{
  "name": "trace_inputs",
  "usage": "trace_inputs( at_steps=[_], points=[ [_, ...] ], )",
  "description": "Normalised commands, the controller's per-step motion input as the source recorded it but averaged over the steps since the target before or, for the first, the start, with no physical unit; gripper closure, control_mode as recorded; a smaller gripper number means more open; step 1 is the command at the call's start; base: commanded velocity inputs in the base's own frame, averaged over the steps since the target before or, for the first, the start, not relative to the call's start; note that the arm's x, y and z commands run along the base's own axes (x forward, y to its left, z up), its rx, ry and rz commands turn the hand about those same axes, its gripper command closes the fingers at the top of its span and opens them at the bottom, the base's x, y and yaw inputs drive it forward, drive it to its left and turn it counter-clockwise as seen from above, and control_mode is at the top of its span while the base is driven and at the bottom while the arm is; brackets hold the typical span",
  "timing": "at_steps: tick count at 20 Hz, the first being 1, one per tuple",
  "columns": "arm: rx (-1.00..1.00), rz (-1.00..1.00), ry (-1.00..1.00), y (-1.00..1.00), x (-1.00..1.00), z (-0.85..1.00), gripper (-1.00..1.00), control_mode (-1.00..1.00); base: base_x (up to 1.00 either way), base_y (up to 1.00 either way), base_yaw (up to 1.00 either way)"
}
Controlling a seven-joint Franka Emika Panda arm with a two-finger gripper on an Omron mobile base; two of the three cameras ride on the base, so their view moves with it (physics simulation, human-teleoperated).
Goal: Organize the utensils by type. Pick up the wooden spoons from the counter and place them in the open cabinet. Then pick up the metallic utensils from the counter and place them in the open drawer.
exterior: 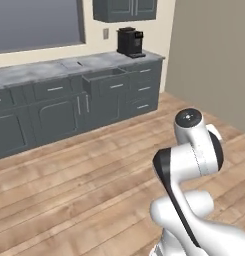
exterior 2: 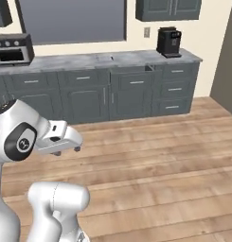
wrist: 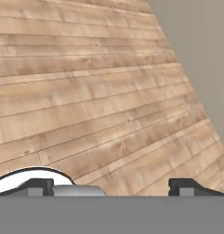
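The marble counter (exterior: 44, 70) (exterior 2: 89, 60) runs along the far wall. Under it the drawer (exterior: 105, 76) (exterior 2: 131, 70) stands pulled out, a short way right of the middle. A dark grey upper cabinet (exterior: 125, 10) (exterior 2: 169, 9) hangs above the counter's right end; I cannot tell whether it is open. The wooden spoons and metallic utensils are too small to make out from this distance. My gripper (exterior 2: 66, 151) (wrist: 113, 186) hangs far back from the counter, pointing down at the wooden floor, open with nothing between its fingertips (wrist: 40, 185).
A black coffee machine (exterior: 130, 41) (exterior 2: 168, 41) stands on the counter's right end and a toaster oven (exterior 2: 13, 48) on its left. Wide wooden floor (exterior: 94, 165) lies between me and the lower cabinets. A grey wall (exterior: 214, 55) closes the right side.
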Motion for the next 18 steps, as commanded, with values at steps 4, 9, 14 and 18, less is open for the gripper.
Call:
trace_inputs(
  at_steps=[4, 9, 14, 18],
  points=[
    [0.00, 0.00, 0.00, 0.00, 0.00, 0.00, -1.00, 1.00, 1.00, 0.14, -0.11],
    [0.00, 0.00, 0.00, 0.00, 0.00, 0.00, -1.00, 1.00, 0.99, 0.40, -0.19],
    [0.00, 0.00, 0.00, 0.00, 0.00, 0.00, -1.00, 1.00, 0.88, 0.47, -0.30],
    [0.00, 0.00, 0.00, 0.00, 0.00, 0.00, -1.00, 1.00, 0.55, 0.69, -0.29]
  ],
)
